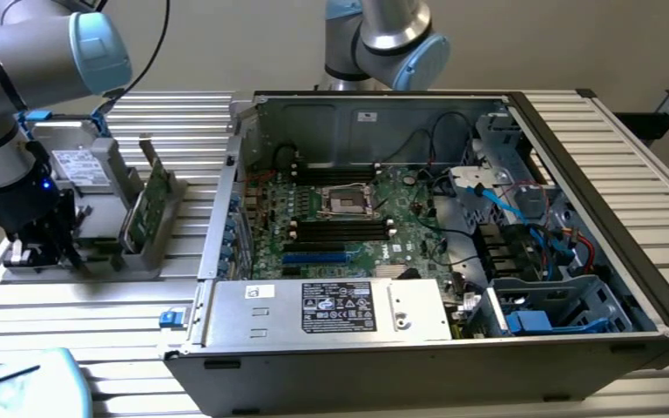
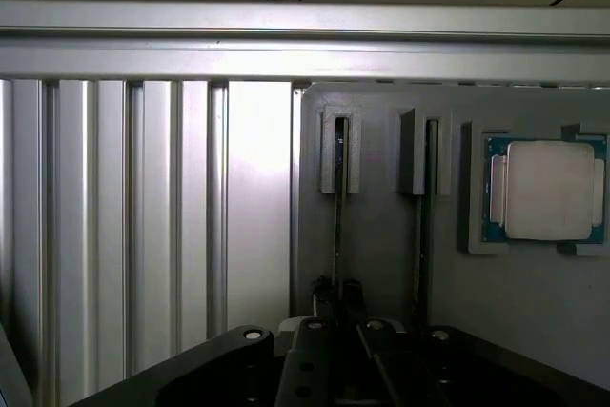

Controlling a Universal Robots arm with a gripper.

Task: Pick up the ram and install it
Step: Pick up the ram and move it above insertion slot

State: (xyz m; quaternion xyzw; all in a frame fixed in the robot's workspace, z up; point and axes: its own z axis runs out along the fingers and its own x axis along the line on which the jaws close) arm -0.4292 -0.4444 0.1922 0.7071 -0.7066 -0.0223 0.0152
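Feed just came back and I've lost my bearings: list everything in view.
Computer case: one, black, open, mid-table.
Motherboard: one, green, inside the case.
Power supply: one, silver, case front.
Holder: one, grey, exterior view's left of the case.
Ram sticks: two, edge-on, in holder slots.
Green card: one, upright in the holder.
Processor chip: one, silver on green, holder recess.
Table: one, silver slats, under everything.
Second arm: one, grey and blue, behind the case.
Hand: one, black, shut on a ram stick.
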